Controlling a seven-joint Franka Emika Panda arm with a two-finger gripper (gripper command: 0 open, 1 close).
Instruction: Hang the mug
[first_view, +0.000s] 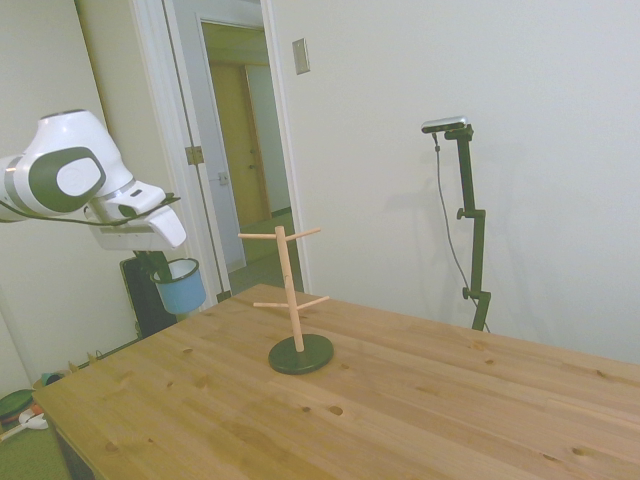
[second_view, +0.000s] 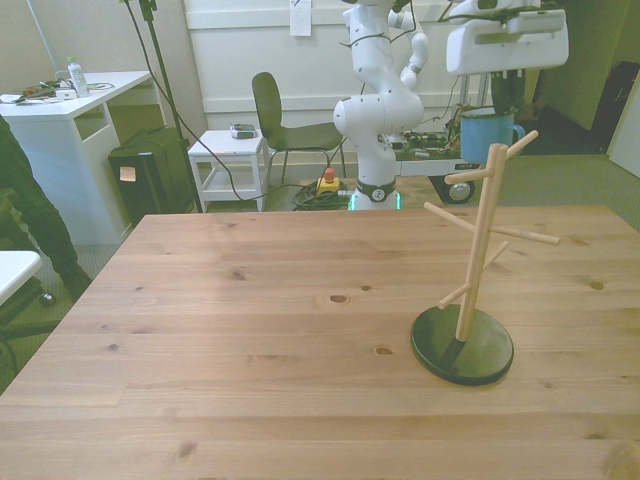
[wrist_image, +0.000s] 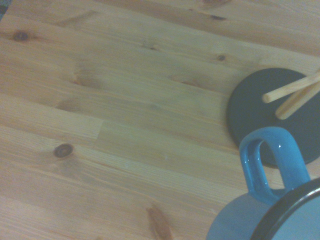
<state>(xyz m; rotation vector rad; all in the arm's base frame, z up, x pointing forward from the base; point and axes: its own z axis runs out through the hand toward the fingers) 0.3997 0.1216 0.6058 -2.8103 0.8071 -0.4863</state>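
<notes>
The light-blue mug (first_view: 182, 287) hangs in the air beyond the table's edge, held at its rim by my gripper (first_view: 160, 268), which is shut on it. In the front view the mug (second_view: 487, 128) shows behind the wooden peg stand (second_view: 480, 240), under the gripper (second_view: 505, 98). The stand (first_view: 291, 290) rises from a dark round base (first_view: 300, 354) on the table, with several pegs slanting upward. The wrist view shows the mug's handle (wrist_image: 272, 165) over the dark base (wrist_image: 270, 110), close to two pegs (wrist_image: 292, 90).
The wooden table (second_view: 250, 330) spreads wide to the front view's left of the stand. Behind it stand a chair (second_view: 285, 125), a small white cart (second_view: 230, 165) and a white desk (second_view: 70, 120). A person's dark-clothed leg (second_view: 30, 210) shows at that view's left edge.
</notes>
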